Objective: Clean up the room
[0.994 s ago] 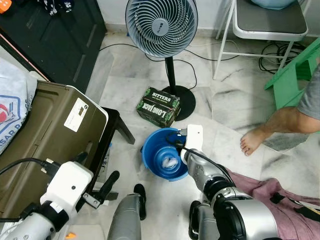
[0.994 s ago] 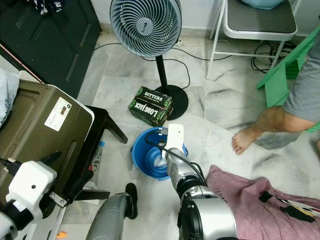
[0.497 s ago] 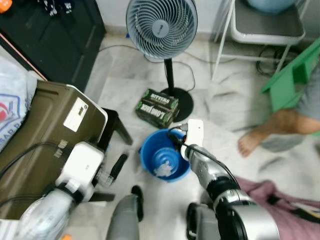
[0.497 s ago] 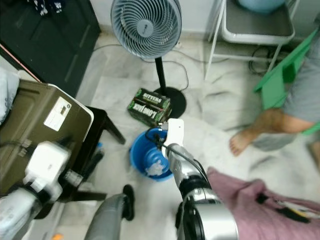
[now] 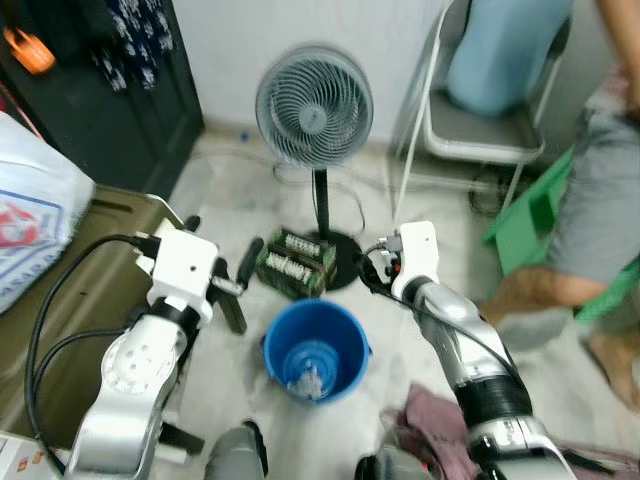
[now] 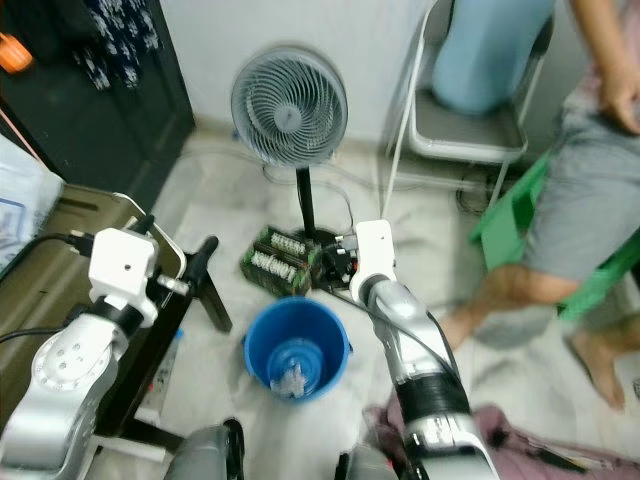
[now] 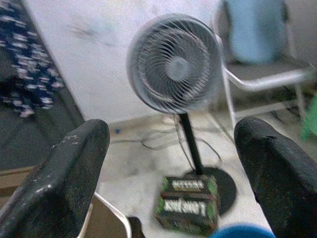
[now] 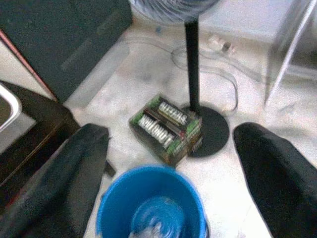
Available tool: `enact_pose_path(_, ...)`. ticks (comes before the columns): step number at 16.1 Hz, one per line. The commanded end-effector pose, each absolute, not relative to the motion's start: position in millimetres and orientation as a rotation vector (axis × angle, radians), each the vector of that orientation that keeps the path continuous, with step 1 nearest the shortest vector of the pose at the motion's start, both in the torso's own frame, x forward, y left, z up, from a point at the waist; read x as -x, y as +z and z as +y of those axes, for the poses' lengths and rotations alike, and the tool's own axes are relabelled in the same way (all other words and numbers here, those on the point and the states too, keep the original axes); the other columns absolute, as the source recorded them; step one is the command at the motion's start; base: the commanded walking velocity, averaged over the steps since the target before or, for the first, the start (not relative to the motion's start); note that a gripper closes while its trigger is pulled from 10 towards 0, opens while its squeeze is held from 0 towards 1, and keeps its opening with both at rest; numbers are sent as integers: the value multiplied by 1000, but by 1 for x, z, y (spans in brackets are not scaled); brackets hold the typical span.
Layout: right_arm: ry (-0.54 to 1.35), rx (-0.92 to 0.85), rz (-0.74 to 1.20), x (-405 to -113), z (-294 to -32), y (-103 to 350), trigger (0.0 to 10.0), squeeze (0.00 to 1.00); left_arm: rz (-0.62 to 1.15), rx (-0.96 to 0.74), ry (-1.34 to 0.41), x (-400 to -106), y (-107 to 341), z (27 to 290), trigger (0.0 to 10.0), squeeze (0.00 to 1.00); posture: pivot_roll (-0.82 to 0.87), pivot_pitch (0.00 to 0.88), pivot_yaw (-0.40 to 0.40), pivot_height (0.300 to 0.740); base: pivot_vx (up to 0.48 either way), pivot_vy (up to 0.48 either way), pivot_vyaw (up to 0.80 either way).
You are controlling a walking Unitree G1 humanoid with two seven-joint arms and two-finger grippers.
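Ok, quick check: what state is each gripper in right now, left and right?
Left gripper: jaws open, holding nothing, raised above the floor.
Right gripper: jaws open, empty, raised to the right of the blue bucket.

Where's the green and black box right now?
The green and black box sits on the floor ahead in the eye views, against the base of the standing fan, just beyond the blue bucket.
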State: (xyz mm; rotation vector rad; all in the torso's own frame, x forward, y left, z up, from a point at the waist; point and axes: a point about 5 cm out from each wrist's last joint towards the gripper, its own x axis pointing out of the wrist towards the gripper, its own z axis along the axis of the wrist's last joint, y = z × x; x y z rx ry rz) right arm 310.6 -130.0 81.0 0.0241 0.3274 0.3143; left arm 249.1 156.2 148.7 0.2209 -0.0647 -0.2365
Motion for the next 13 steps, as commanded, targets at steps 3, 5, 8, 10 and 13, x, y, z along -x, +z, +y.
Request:
enact_pose_path(3,336,31,279,-304,-135,85,10000,1000,-68,-221,-205,-254,146,159,10000,0,-28,0,-5,740,0,0,0)
enact_pose_path(5,244,23,148,-295,-155,103,10000,0,-93,-200,-172,-264,143,161,10000,0,-65,0,-5,740,0,0,0)
enact_pose_path(8,53,-4,81,-261,-192,107,10000,0,-105,-134,-77,-259,134,172,10000,0,-77,0,-3,740,0,0,0)
enact_pose_path(10,45,8,91,-258,-192,106,10000,0,-92,-109,-51,-255,131,175,10000,0,-72,0,-6,740,0,0,0)
enact_pose_path(13,0,32,65,-265,-193,115,10000,0,-109,-100,-31,-251,130,174,10000,0,-67,0,-5,740,0,0,0)
